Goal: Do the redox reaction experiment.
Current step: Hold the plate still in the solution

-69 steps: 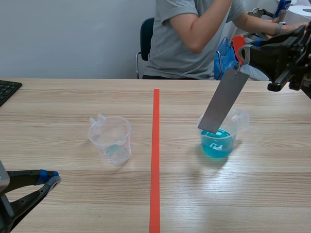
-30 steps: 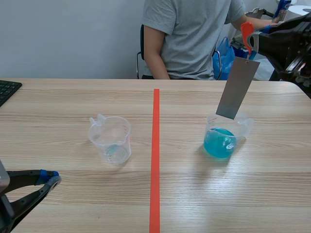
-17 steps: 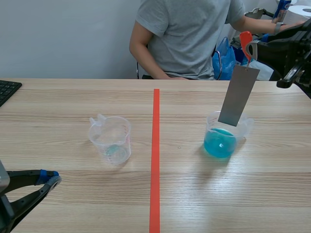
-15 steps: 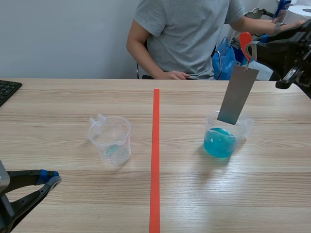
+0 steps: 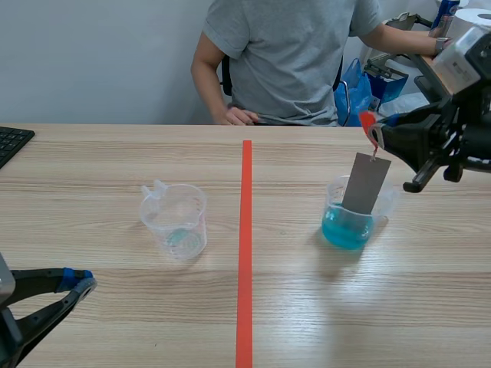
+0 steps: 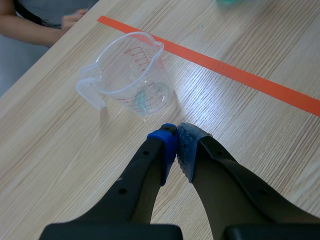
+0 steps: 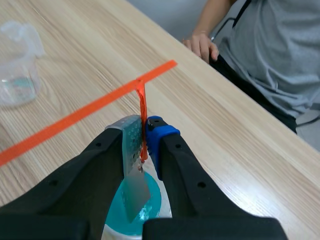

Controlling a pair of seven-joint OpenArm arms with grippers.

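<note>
Counter (image 5: pixel 115 153) carries two clear plastic beakers: near-empty beaker (image 5: pixel 175 220) and blue-liquid beaker (image 5: pixel 337 230). Right tool (image 7: pixel 143 135) clamps one orange-red loop (image 5: pixel 370 132); one grey metal strip (image 5: pixel 365 184) hangs from it into the blue-liquid beaker. Left tool (image 6: pixel 176 137) clenched, empty.

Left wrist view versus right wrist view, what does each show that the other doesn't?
Only the left wrist view: the left gripper, shut on nothing. Only the right wrist view: the right gripper shut on the red tag, its grey plate hanging into the cup of blue liquid. Both: the clear cup, the orange tape line and a person's hand.
</note>
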